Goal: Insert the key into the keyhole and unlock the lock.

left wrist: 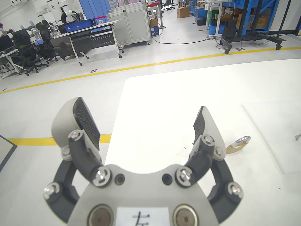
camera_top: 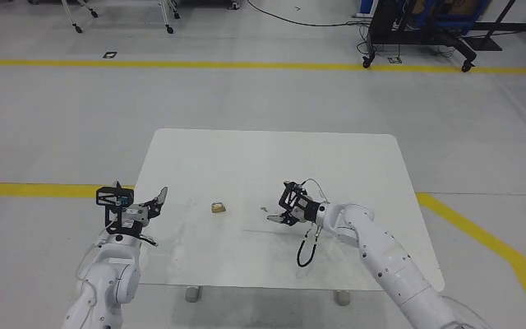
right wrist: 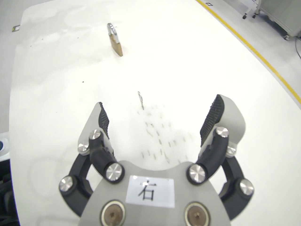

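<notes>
Left gripper (left wrist: 140,104) hangs at the table's (camera_top: 271,156) left edge, right gripper (right wrist: 159,102) low over the middle of the table, both with fingers spread wide. The key (right wrist: 141,100) lies just beyond the right gripper and the brass lock (camera_top: 218,207) sits between the arms, with open tabletop stretching to the far edge.

We can't make out the keyhole on the lock (camera_top: 218,207) from the top view, it's too small. In the left wrist view, a finger (left wrist: 208,130) of the left gripper (left wrist: 141,109) covers part of the lock body, and the frame edge clips the key (left wrist: 297,137).
</notes>
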Tool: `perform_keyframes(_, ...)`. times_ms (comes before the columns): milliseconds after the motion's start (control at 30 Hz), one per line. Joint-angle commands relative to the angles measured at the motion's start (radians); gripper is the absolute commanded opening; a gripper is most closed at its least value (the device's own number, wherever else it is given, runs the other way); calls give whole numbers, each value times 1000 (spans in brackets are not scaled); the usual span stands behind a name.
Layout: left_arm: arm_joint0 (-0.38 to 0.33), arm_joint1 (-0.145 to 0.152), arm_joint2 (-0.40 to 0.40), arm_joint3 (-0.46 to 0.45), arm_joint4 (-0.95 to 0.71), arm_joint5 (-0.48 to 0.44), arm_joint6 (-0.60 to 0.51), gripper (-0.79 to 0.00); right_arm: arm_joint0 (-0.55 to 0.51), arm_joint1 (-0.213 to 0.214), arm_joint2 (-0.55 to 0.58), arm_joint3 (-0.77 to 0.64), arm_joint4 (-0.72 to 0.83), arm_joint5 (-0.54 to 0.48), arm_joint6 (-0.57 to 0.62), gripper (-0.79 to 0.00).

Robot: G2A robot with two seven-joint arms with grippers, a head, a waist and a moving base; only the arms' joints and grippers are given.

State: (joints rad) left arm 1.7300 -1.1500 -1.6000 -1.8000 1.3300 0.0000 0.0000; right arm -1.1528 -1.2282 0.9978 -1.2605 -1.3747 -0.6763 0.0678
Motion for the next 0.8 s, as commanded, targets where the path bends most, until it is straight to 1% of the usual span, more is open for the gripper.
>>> perform_keyframes(0, 0, 0, 0, 0, 0, 0, 0, 0, 39, -5, -14, 51, 22, -59, -16, -31)
perform_keyframes(100, 0, 0, 0, 0, 0, 0, 0, 0, 78, -15, -48, 87, -6, -47, -5, -43)
perform_keyframes(133, 0, 0, 0, 0, 0, 0, 0, 0, 89, -19, -59, 97, -12, -46, 0, -77)
perform_keyframes(167, 0, 0, 0, 0, 0, 0, 0, 0, 100, -22, -70, 105, -20, -45, 7, -86)
perform_keyframes(200, 0, 0, 0, 0, 0, 0, 0, 0, 111, -25, -81, 114, -25, -46, 14, -86)
perform_keyframes(233, 0, 0, 0, 0, 0, 0, 0, 0, 121, -29, -90, 124, -28, -44, 21, -52)
perform_keyframes(267, 0, 0, 0, 0, 0, 0, 0, 0, 130, -32, -99, 132, -31, -42, 29, -37)
perform_keyframes(333, 0, 0, 0, 0, 0, 0, 0, 0, 148, -39, -117, 149, -35, -39, 41, -89)
perform_keyframes(467, 0, 0, 0, 0, 0, 0, 0, 0, 175, -52, -151, 184, -46, -37, 48, -219)
perform_keyframes(533, 0, 0, 0, 0, 0, 0, 0, 0, 186, -57, -167, 201, -54, -39, 47, -252)
perform_keyframes(567, 0, 0, 0, 0, 0, 0, 0, 0, 192, -60, -174, 208, -58, -41, 46, -305)
perform_keyframes(633, 0, 0, 0, 0, 0, 0, 0, 0, 202, -65, -186, 225, -62, -45, 44, -369)
perform_keyframes(700, 0, 0, 0, 0, 0, 0, 0, 0, 213, -70, -199, 238, -71, -51, 46, -394)
perform_keyframes(733, 0, 0, 0, 0, 0, 0, 0, 0, 213, -70, -199, 238, -71, -51, 46, -372)
perform_keyframes(767, 0, 0, 0, 0, 0, 0, 0, 0, 213, -70, -199, 238, -71, -51, 46, -372)
